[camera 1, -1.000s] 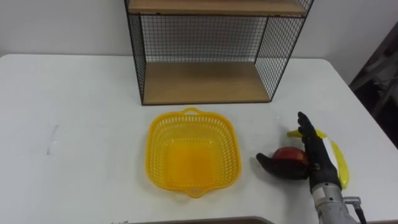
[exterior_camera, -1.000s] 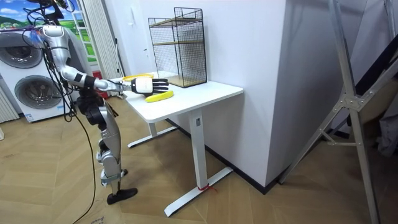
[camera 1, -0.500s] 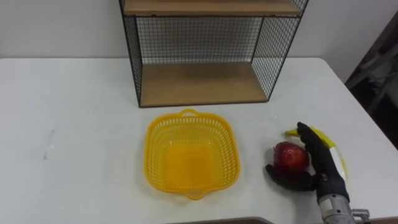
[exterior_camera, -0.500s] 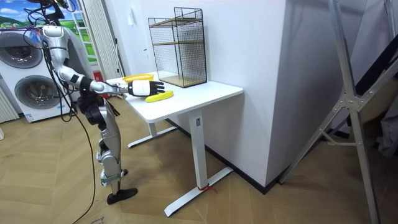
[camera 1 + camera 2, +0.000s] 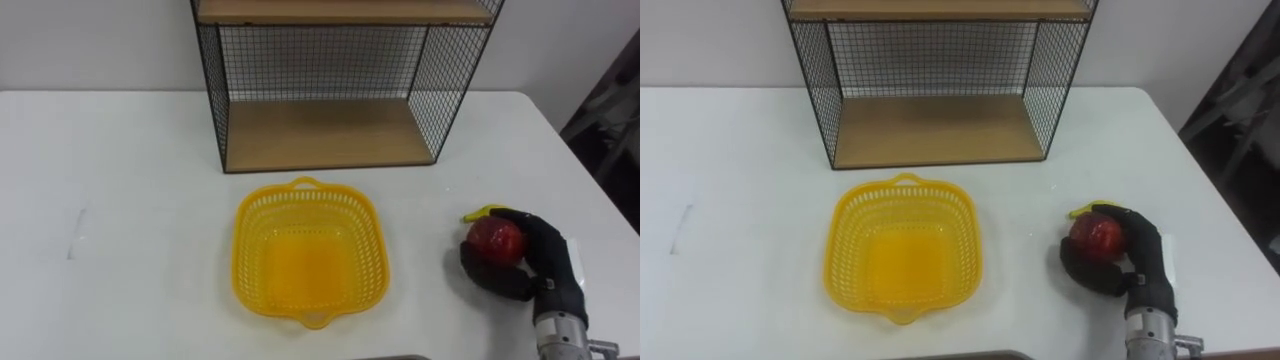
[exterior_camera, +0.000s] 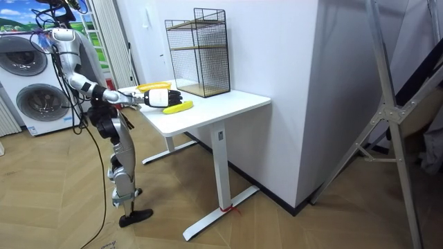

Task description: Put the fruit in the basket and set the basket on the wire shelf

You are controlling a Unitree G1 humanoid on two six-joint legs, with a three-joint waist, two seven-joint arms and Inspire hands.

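Observation:
A red apple [image 5: 495,240] [image 5: 1096,238] sits in my right hand [image 5: 535,265] [image 5: 1132,262], whose fingers and thumb are curled round it, on the white table [image 5: 120,200] at the right. Under the hand a yellow banana [image 5: 484,212] [image 6: 178,107] lies on the table, mostly hidden, only its tip showing in the eye views. The empty yellow basket [image 5: 309,250] [image 5: 904,248] stands in the middle of the table, to the left of the hand. Behind it is the black wire shelf [image 5: 325,85] [image 6: 199,52] with wooden boards.
The table's right edge [image 5: 600,190] runs close beside my hand. In the room view I stand at the table's end on the room view's left, with washing machines [image 6: 34,100] behind me. A metal frame [image 6: 394,124] stands at the room view's right.
My right hand has closed round the apple, drawing it right and towards me. The banana is now largely covered by the hand.

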